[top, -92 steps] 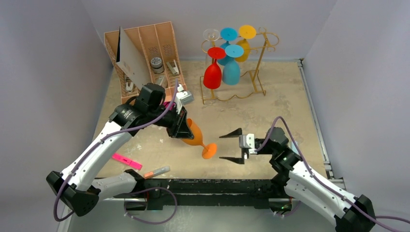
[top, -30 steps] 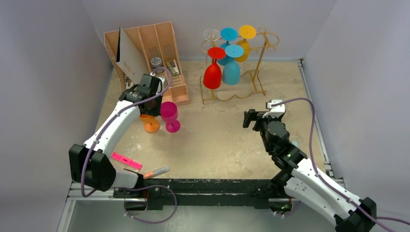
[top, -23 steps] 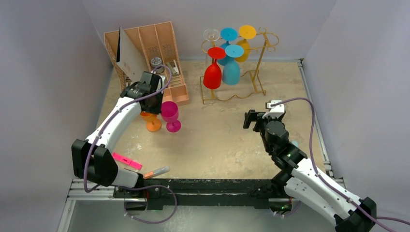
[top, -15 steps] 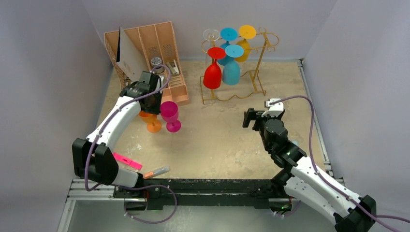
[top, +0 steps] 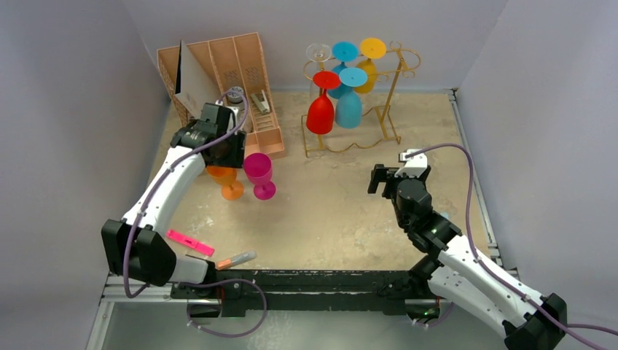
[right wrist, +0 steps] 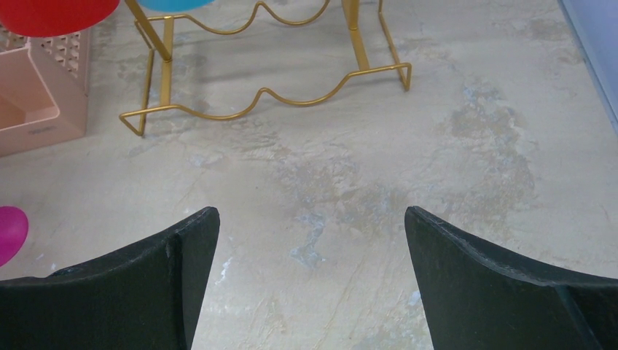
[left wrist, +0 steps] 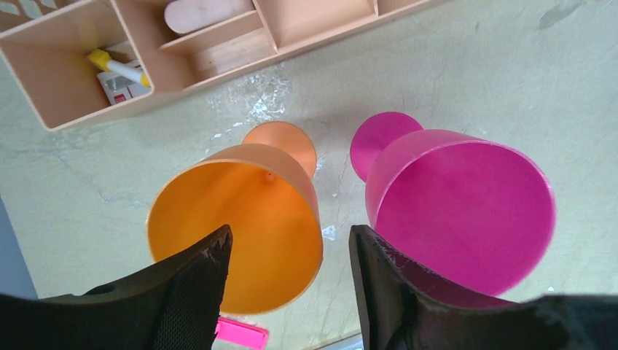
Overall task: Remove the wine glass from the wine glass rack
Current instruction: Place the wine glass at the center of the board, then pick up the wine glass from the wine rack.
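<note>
Since standing unaided beside magenta glass (left wrist: 459, 211), needs no hold: orange glass (left wrist: 233, 226) under parted left gripper (left wrist: 290, 235). Right gripper (right wrist: 310, 215) gaping empty, facing wine glass rack (right wrist: 166, 73).

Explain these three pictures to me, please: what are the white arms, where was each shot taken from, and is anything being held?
These are two robot arms bolted to the near edge of a table, each ending in a two-finger gripper. The wide picture comes from a fixed camera above and behind them. The other two come from small cameras on the wrists, so the dark shapes at the bottom are each arm's own fingers. On the table stand a gold wire rack with hanging glasses, a tan organiser, and an orange glass and a magenta glass, upright side by side. A pink marker lies near the front. The left gripper hangs over the orange glass, jaws apart astride its rim, apparently not gripping. The right gripper is open and empty.
</note>
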You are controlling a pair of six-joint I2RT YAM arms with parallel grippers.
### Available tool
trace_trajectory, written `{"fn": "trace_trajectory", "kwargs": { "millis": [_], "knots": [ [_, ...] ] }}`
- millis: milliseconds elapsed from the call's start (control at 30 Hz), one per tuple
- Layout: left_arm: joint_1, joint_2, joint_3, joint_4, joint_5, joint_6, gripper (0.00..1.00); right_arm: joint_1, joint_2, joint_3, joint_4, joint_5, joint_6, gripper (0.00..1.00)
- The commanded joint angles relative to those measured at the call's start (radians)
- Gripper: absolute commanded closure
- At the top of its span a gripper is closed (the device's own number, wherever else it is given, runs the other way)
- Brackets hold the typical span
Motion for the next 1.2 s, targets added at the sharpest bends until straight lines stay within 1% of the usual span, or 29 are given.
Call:
{"fn": "trace_trajectory", "kwargs": {
  "millis": [0, 100, 200, 267, 433, 500, 533, 600, 700, 867, 1000, 1100, 1167],
  "knots": [
    [0.01, -0.065, 0.067, -0.007, 0.0, -0.024, 0.4, -0.002, -0.008, 0.047, 0.006, 0.059, 0.001, 0.01],
    [0.01, -0.102, 0.07, -0.01, 0.018, -0.031, 0.38, -0.003, -0.014, 0.047, -0.004, 0.07, 0.022, 0.01],
    [0.01, -0.183, -0.01, 0.076, 0.076, -0.029, 0.35, -0.003, -0.019, 0.037, 0.022, 0.089, 0.03, 0.01],
    [0.01, -0.238, -0.06, 0.111, 0.082, -0.031, 0.33, -0.003, -0.028, 0.039, 0.018, 0.099, 0.037, 0.01],
    [0.01, -0.335, -0.108, 0.112, 0.028, -0.026, 0.3, -0.005, -0.042, 0.037, 0.016, 0.099, 0.069, 0.01],
    [0.01, -0.373, -0.14, 0.114, -0.004, -0.025, 0.3, -0.005, -0.041, 0.053, -0.006, 0.093, 0.104, 0.01],
    [0.01, -0.393, -0.16, 0.117, -0.019, -0.023, 0.29, -0.005, -0.041, 0.067, -0.032, 0.084, 0.149, 0.01],
    [0.01, -0.434, -0.201, 0.134, -0.048, -0.019, 0.27, -0.005, -0.035, 0.083, -0.058, 0.03, 0.21, 0.01],
    [0.01, -0.489, -0.27, 0.174, -0.079, -0.024, 0.24, -0.006, 0.001, 0.1, -0.051, -0.051, 0.264, 0.01],
    [0.01, -0.589, -0.362, 0.25, -0.124, -0.032, 0.15, -0.008, 0.078, 0.215, -0.221, -0.101, 0.354, 0.01],
    [0.011, -0.639, -0.384, 0.283, -0.158, -0.06, 0.14, -0.015, 0.116, 0.289, -0.313, -0.129, 0.406, 0.01],
    [0.01, -0.657, -0.386, 0.306, -0.183, -0.051, 0.14, -0.016, 0.143, 0.395, -0.453, -0.088, 0.474, 0.01],
    [0.013, -0.672, -0.383, 0.297, -0.217, -0.046, 0.14, -0.017, 0.154, 0.449, -0.515, -0.062, 0.483, 0.01]
  ]
}}
